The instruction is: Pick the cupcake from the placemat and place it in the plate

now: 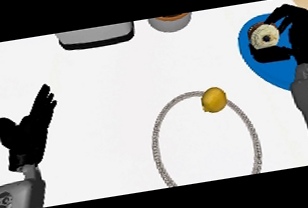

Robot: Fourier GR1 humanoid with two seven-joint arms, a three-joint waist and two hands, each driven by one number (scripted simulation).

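Right hand [301, 34], at about 2 o'clock in the head view: fingers and thumb curled round the cupcake [263, 36], which it holds over the blue placemat [271, 73]. Whether the cupcake rests on the mat or is lifted off it cannot be told. The cupcake lies tipped on its side, its round pale face turned toward the camera.

Left hand [25, 130], at about 8 o'clock: open, fingers straight and pointing toward 1 o'clock, holding nothing, well apart from all objects.

White counter [94, 85]: fills most of the view.

Plate [203, 137], at 6 o'clock from centre: a tall oval with a grey beaded rim and white inside. A yellow lemon-like fruit [214, 99] sits at the plate's 1 o'clock rim, overlapping it. Nothing else shows inside the plate.

Placemat: at the 3 o'clock edge, partly hidden by the right forearm, well apart from the plate's rim.

At 12 o'clock, cut by the view's edge: a grey, dark-rimmed appliance [96, 35], and just beside it toward 1 o'clock a grey cup [170, 23] with orange-brown contents; what the contents are cannot be told.
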